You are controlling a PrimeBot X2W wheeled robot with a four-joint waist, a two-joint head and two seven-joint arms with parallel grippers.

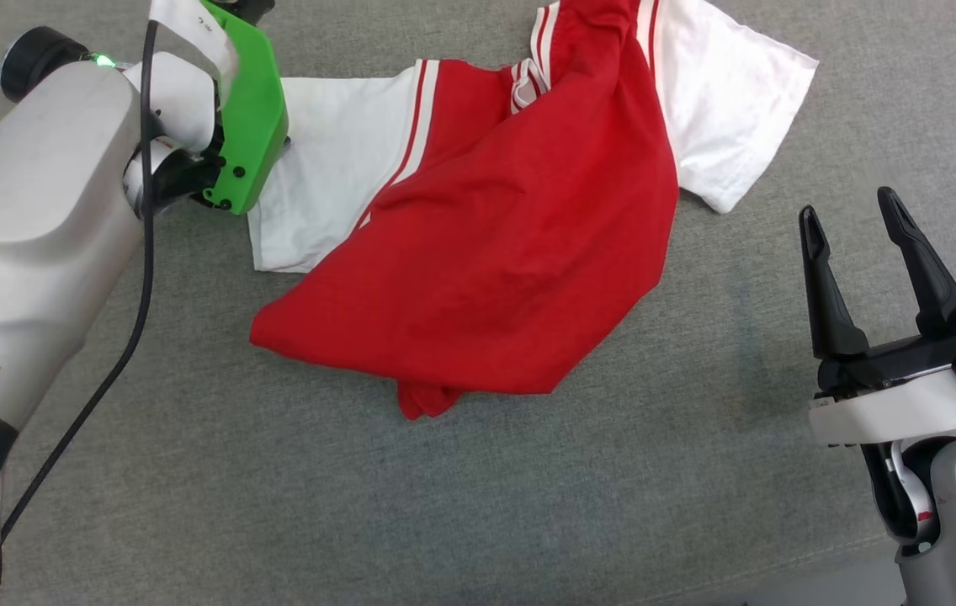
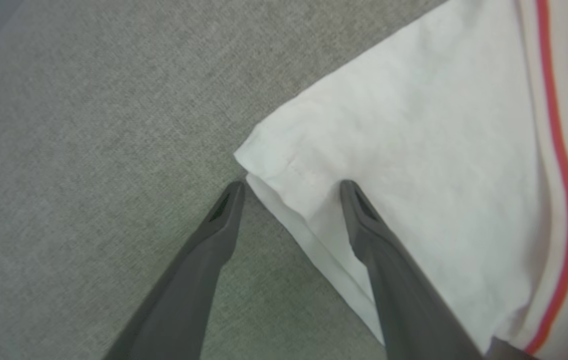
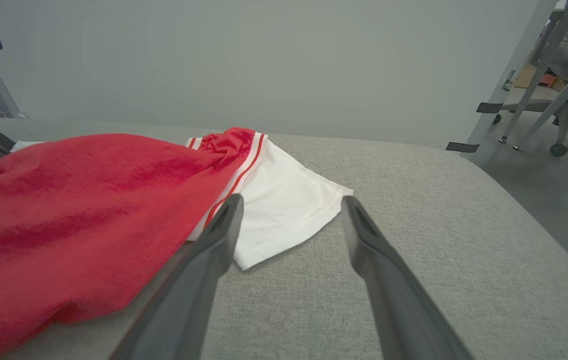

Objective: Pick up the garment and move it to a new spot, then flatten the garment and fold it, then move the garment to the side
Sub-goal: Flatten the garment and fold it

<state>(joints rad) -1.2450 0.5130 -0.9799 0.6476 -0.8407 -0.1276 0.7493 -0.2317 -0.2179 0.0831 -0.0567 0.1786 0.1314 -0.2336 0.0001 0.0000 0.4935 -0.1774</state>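
Garment point(image 1: 486, 236) lies crumpled upper centre on the counter point(image 1: 528, 505). Left end effector point(image 2: 289, 186), wide, straddles its white sleeve point(image 2: 414, 150) corner; right end effector point(image 1: 852, 215), lower right, wide, empty.

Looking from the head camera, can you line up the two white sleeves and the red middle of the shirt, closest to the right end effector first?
1. Right white sleeve, just left of the open right end effector.
2. Red middle, centre of the view.
3. Left white sleeve, far left side.
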